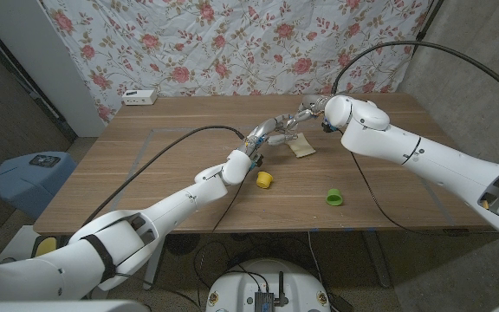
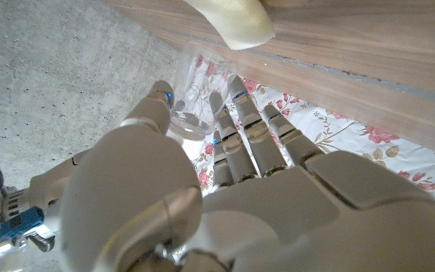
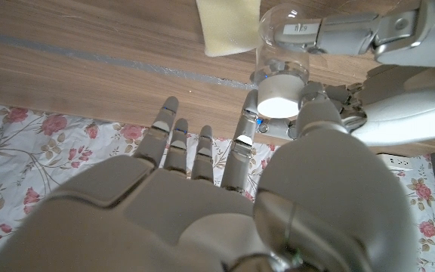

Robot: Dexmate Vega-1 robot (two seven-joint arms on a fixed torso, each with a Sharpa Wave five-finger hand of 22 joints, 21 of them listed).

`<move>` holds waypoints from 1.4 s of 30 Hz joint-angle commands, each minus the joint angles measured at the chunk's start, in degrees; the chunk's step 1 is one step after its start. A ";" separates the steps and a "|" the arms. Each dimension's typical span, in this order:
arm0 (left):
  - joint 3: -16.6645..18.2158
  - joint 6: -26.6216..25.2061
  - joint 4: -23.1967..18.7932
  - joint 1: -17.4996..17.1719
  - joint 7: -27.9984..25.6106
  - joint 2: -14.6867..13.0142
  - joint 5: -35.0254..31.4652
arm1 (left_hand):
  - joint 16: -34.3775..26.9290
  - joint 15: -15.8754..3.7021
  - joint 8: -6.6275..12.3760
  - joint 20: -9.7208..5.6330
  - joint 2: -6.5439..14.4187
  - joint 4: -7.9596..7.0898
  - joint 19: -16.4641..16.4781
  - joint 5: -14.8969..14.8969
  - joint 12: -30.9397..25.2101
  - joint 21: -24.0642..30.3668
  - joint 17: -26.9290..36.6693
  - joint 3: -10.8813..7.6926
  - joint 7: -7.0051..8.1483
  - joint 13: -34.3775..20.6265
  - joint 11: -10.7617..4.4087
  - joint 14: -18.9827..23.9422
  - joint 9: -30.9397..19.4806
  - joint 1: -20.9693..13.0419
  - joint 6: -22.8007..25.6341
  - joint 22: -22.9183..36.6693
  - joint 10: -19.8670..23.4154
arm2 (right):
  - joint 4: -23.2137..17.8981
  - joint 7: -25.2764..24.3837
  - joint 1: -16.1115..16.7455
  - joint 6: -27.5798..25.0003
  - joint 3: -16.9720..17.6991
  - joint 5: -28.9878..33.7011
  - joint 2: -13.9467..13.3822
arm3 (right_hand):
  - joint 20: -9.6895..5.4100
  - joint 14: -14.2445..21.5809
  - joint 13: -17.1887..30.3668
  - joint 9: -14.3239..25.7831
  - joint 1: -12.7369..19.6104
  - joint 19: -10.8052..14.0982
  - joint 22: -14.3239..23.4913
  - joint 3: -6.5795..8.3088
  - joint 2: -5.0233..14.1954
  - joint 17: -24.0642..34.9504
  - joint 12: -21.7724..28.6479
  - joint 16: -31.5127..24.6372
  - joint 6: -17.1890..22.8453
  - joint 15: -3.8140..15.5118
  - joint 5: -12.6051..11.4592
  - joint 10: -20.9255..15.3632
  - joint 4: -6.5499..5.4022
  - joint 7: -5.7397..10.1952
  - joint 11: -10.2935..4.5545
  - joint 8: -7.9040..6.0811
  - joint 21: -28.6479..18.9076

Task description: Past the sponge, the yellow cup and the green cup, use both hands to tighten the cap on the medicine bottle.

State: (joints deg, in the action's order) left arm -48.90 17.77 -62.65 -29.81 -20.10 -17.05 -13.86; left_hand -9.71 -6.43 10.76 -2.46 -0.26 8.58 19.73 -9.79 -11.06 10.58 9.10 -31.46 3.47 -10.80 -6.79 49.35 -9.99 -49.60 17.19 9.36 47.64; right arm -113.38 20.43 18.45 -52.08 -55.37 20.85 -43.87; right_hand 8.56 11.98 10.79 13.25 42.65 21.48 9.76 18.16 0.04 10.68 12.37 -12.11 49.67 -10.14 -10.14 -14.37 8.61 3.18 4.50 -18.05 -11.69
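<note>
bottle: the medicine bottle [image 3: 284, 47] is a clear one with a white cap [image 3: 276, 104], held up off the surface [image 1: 171, 165] toward the far middle, between the two hands, right by the sponge
left hand: the left hand [image 1: 271, 130] is reaching in from the near left – in the right wrist view its fingers [image 3: 346, 34] are wrapped around the clear body of the bottle, so it's got a grip on it
right hand: the right hand [image 1: 308, 111] comes in from the far right, thumb and a fingertip [image 3: 249, 113] closing in on either side of the cap, the other fingers spread out beside it
sponge: pale yellowish sponge [image 1: 301, 148] lying on the surface just beside the hands, slightly nearer the robot
yellow cup: small yellow cup [image 1: 265, 179] sits on the surface next to the left forearm, nearer than the bottle
green cup: green cup [image 1: 334, 198] is further right and close to the near edge, well apart from the hands
other stuff: a white power strip [image 1: 139, 97] at the far left corner – flowery cloth [image 1: 232, 43] hanging behind
</note>
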 commanded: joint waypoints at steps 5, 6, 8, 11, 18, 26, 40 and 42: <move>-0.10 0.02 -0.60 -0.12 0.01 -0.15 -0.29 | -0.30 -3.75 -0.01 -2.32 0.73 0.01 -0.25 -0.35 -0.15 0.00 0.09 -0.35 0.24 -0.21 -2.03 0.36 -0.20 -0.14 0.37 0.13 2.16 | -0.71 -1.12 0.00 -2.13 -1.01 0.87 0.11 | 0.05 1.09 0.15 0.14 -1.43 1.15 0.18 -0.35 -0.06 0.06 0.33 -0.52 2.11 0.05 0.16 -1.36 -0.76 -0.08 -0.08 -0.81 -0.40; 0.03 -0.87 -1.22 -0.35 -0.03 -0.20 -0.31 | -0.28 -3.74 0.00 -2.33 0.73 0.00 -0.25 -0.35 -0.17 0.00 0.09 -0.36 0.22 -0.21 -2.02 0.34 -0.20 -0.12 0.38 0.13 2.21 | -0.78 -1.12 -0.11 -2.36 -1.25 1.10 0.13 | 0.06 1.10 0.15 0.14 -1.50 1.16 0.18 -0.39 -0.07 0.06 0.32 -0.51 2.19 0.05 0.17 -1.37 -0.79 -0.08 -0.17 -0.82 -0.40; -0.04 -0.30 -0.98 -0.24 0.01 -0.26 -0.35 | -0.26 -3.71 0.02 -2.35 0.67 0.03 -0.20 -0.34 -0.18 0.02 0.08 -0.34 0.31 -0.21 -2.04 0.30 -0.20 -0.12 0.44 0.13 2.23 | -0.89 -1.12 -0.27 -2.74 -1.62 1.40 0.18 | 0.10 1.31 0.15 0.12 -1.78 1.27 0.19 -0.52 -0.12 0.07 0.27 -0.53 2.57 0.17 0.18 -1.46 -0.89 0.15 -0.22 -0.92 -0.40; -0.01 -0.35 -1.14 -0.27 0.07 -0.32 -0.37 | -0.31 -3.73 0.01 -2.36 0.67 0.08 -0.21 -0.34 -0.19 0.02 0.10 -0.32 0.29 -0.21 -1.98 0.37 -0.20 -0.19 0.42 0.13 2.27 | -1.01 -0.86 -0.79 -3.78 -2.60 2.26 0.34 | 0.06 1.42 0.15 0.11 -2.24 1.37 0.20 -0.75 -0.22 0.10 0.27 -0.50 3.09 0.19 0.21 -1.73 -1.07 0.08 -0.25 -1.07 -0.38; 0.03 -0.22 -1.25 -0.36 0.04 -0.35 -0.42 | -0.28 -3.69 0.00 -2.32 0.70 0.08 -0.20 -0.34 -0.17 0.02 0.08 -0.35 0.23 -0.21 -2.01 0.37 -0.20 -0.18 0.42 0.13 2.21 | -1.23 -1.51 -0.99 -5.04 -3.46 3.22 0.72 | -0.05 1.95 0.15 0.02 -3.45 1.86 0.22 -1.39 -0.60 0.12 0.53 -0.44 5.24 0.28 0.17 -3.39 -1.39 -0.31 -0.17 -1.67 -0.36; 0.24 -0.70 -1.78 -0.71 0.21 -0.56 -0.25 | -0.21 -3.68 0.01 -2.32 0.61 0.13 -0.24 -0.34 -0.15 0.00 0.05 -0.35 0.23 -0.21 -2.01 0.23 -0.20 -0.21 0.48 0.13 2.18 | -1.09 -2.08 -1.30 -6.21 -4.43 4.01 1.18 | -0.04 2.46 0.14 -0.07 -4.22 2.11 0.23 -1.79 -0.86 0.14 0.60 -0.45 6.94 0.49 0.11 -4.39 -1.55 -0.55 -0.34 -2.14 -0.31; 0.24 -0.07 -0.32 -0.32 -0.03 -0.05 -0.01 | -0.26 -3.64 -0.01 -2.35 0.68 0.11 -0.22 -0.34 -0.22 0.01 0.08 -0.38 0.28 -0.21 -1.93 0.29 -0.20 -0.21 0.44 0.13 2.32 | 0.57 -3.30 -2.60 -7.63 -6.36 5.71 2.56 | -0.19 4.61 0.12 -0.36 -5.84 3.69 0.25 -2.55 -1.15 0.14 0.87 -0.81 10.39 0.97 0.03 -7.13 -1.88 -0.62 -0.66 -2.96 -0.56; 0.18 0.06 -0.09 -0.23 -0.05 0.00 -0.03 | -0.25 -3.70 0.00 -2.30 0.68 0.14 -0.22 -0.35 -0.21 0.01 0.08 -0.39 0.29 -0.21 -1.97 0.27 -0.20 -0.24 0.44 0.13 2.32 | 0.92 -3.19 -2.89 -7.71 -6.63 5.81 2.70 | -0.26 4.94 0.11 -0.41 -6.03 3.88 0.25 -2.64 -1.17 0.14 0.92 -0.84 11.15 1.19 0.02 -7.65 -1.89 -0.59 -0.68 -3.16 -0.55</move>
State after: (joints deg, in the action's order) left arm -48.75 17.59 -63.59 -30.30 -20.00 -17.35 -14.09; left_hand -9.71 -6.43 10.76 -2.46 0.04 8.62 19.73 -9.65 -11.05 10.58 9.11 -31.41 3.68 -10.82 -6.78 49.35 -9.99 -49.64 17.40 9.36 47.64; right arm -113.80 17.99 16.59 -58.80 -60.60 25.45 -42.11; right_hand 8.34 16.16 10.78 12.84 37.00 24.78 9.76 15.87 -1.26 10.69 12.81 -12.54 59.86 -9.02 -10.02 -21.19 6.80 2.51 3.79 -20.85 -11.68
